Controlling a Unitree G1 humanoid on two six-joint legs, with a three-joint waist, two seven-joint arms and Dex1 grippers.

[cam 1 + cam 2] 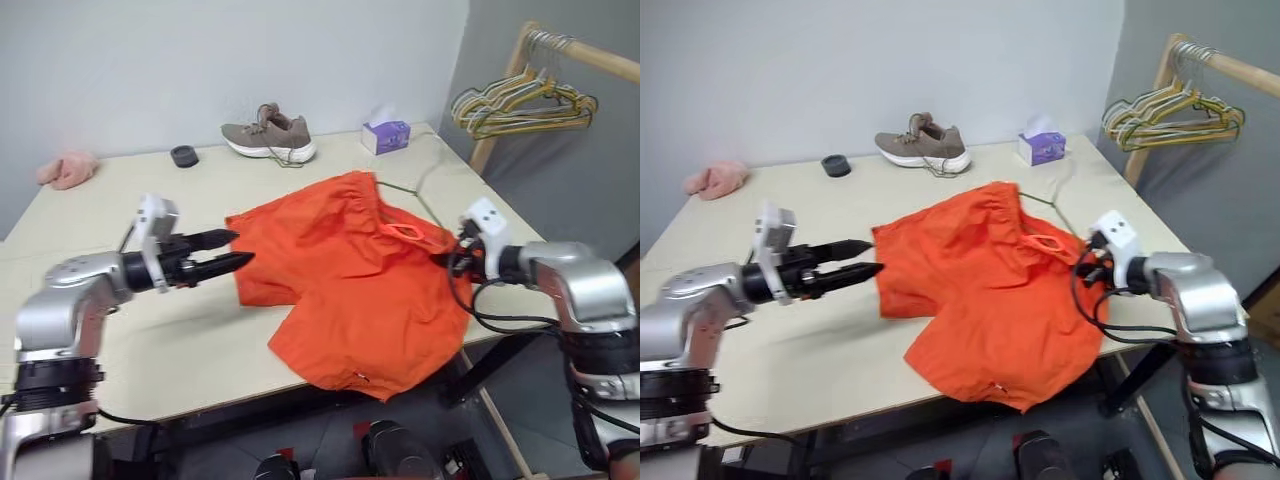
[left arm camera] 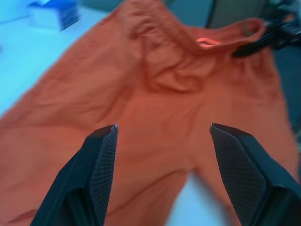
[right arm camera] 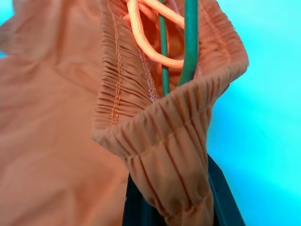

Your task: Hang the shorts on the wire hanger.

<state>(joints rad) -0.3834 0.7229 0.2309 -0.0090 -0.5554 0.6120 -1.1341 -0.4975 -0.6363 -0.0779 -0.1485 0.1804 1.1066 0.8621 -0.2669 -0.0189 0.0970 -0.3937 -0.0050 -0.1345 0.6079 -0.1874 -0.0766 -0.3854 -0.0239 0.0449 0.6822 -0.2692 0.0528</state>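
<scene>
The orange shorts (image 1: 350, 270) are held up over the table (image 1: 150, 340) by my right gripper, one leg hanging over the front edge. The thin green wire hanger (image 3: 190, 42) runs into the gathered waistband; a bit of its wire (image 1: 408, 192) shows behind the shorts. My right gripper (image 1: 456, 256) is shut on the waistband's right end, and the fabric is pinched between its black fingers (image 3: 223, 197). My left gripper (image 1: 233, 250) hovers at the shorts' left edge, open, with nothing between its fingers (image 2: 101, 165).
At the back of the table are a beige shoe (image 1: 268, 135), a purple tissue box (image 1: 386, 135), a black ring (image 1: 184, 155) and a pink fluffy cloth (image 1: 68, 168). A bunch of hangers (image 1: 520, 105) hangs on a wooden rack (image 1: 590, 55) to the right.
</scene>
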